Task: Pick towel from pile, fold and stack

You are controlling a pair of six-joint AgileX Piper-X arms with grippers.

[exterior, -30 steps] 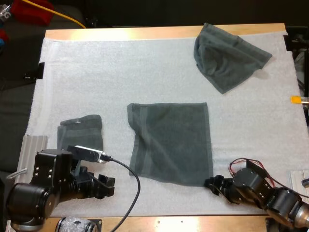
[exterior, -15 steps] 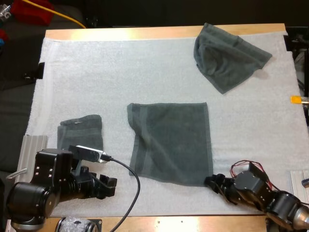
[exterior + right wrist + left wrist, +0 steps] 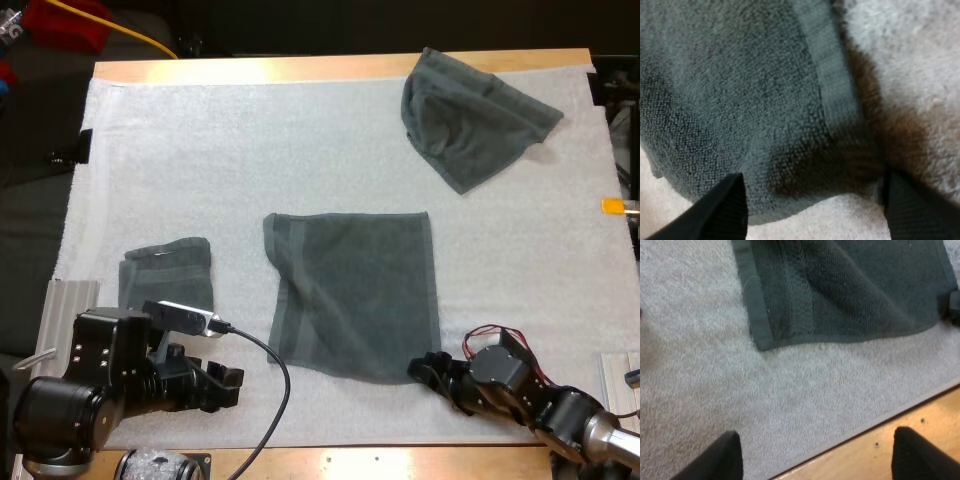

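A dark grey-green towel (image 3: 355,292) lies spread flat in the middle of the mat. My right gripper (image 3: 425,368) sits at its near right corner, open, with the towel's hemmed corner (image 3: 805,165) between the spread fingers (image 3: 725,207). My left gripper (image 3: 228,385) stands open over bare mat, a little short of the towel's near left corner (image 3: 762,340). A folded towel (image 3: 166,272) rests at the left, just beyond my left arm. A crumpled towel (image 3: 465,118) lies at the far right.
The white mat (image 3: 250,150) covers most of the wooden table (image 3: 330,66). The mat's near edge and a strip of bare wood (image 3: 900,450) lie just under my left gripper. A metal rail (image 3: 66,305) borders the mat at the near left.
My right gripper has slid left along the mat onto the spread towel's near right corner. The left arm and all towels have stayed put.
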